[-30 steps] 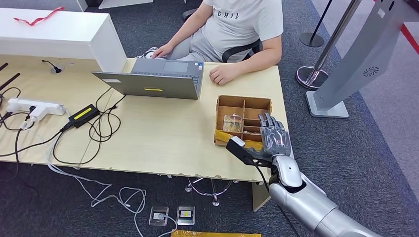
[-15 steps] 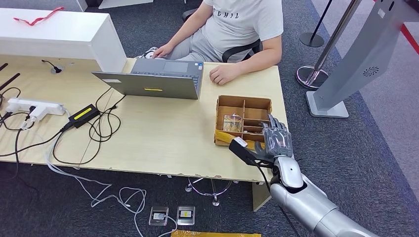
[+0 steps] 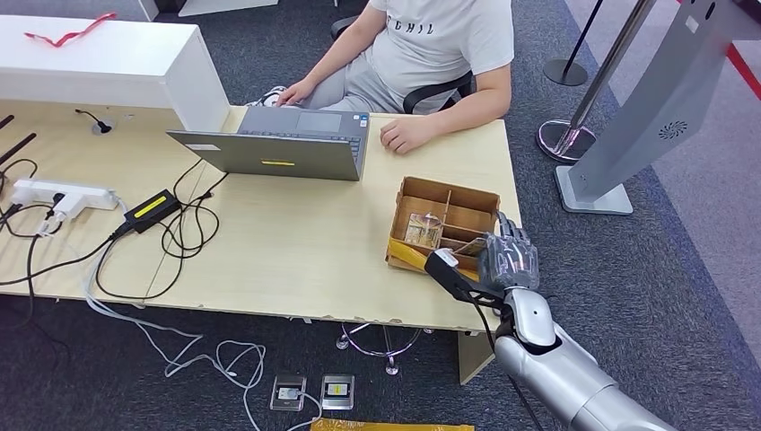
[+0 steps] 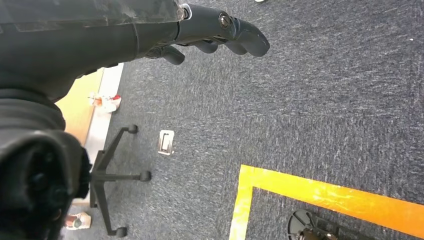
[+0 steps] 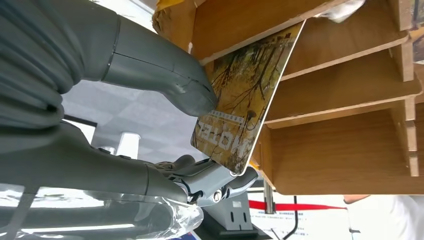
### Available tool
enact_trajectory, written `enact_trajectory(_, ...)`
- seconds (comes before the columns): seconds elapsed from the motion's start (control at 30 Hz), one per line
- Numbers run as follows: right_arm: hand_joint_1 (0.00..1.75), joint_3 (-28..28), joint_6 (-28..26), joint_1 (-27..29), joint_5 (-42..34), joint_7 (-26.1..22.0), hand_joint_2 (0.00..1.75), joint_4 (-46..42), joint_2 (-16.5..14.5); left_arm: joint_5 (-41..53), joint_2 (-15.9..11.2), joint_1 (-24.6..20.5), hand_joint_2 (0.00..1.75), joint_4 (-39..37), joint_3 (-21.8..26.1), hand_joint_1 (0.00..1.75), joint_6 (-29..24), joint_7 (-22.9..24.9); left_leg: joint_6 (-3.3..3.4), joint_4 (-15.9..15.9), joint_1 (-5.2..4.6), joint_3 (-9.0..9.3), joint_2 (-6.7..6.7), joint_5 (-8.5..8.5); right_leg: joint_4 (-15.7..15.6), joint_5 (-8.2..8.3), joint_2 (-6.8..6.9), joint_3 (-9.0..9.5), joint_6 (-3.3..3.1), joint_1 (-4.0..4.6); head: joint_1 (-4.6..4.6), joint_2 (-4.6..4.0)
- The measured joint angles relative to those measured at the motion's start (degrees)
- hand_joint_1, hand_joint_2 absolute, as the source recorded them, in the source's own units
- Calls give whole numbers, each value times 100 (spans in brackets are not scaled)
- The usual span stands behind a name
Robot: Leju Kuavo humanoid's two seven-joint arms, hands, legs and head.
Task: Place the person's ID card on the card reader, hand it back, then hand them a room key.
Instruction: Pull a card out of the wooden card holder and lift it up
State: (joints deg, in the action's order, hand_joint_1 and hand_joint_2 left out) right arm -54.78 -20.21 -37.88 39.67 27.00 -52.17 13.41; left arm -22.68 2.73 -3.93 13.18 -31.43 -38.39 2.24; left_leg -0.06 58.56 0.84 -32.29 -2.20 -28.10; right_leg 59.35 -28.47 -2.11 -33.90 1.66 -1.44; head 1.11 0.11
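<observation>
My right hand (image 3: 508, 260) is pinching a room key card (image 5: 245, 100) with its fingers (image 5: 210, 182), half hiding it in the wooden box (image 3: 446, 191). My left hand (image 4: 150, 30) is hanging with fingers extended, holding nothing.

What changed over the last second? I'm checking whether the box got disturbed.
The divided brown cardboard box has tilted and turned at the desk edge as the right hand drew back, its fingers pinching a picture-printed card. Grey laptop and seated person unchanged.

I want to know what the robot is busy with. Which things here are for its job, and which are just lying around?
For the job: right hand, the card it pinches, wooden box, the person.

Just lying around: laptop, cables, power strip.
</observation>
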Motion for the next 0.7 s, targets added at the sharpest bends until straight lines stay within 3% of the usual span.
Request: enact_trajectory(0.7, 175, 328, -143, -115, 284, -74, 175, -184, 10, -138, -92, 0, 0, 0, -332, 0, -8, 57, -1, 0, 0, -2, 3, 1, 2, 5, -2, 0, -6, 0, 0, 0)
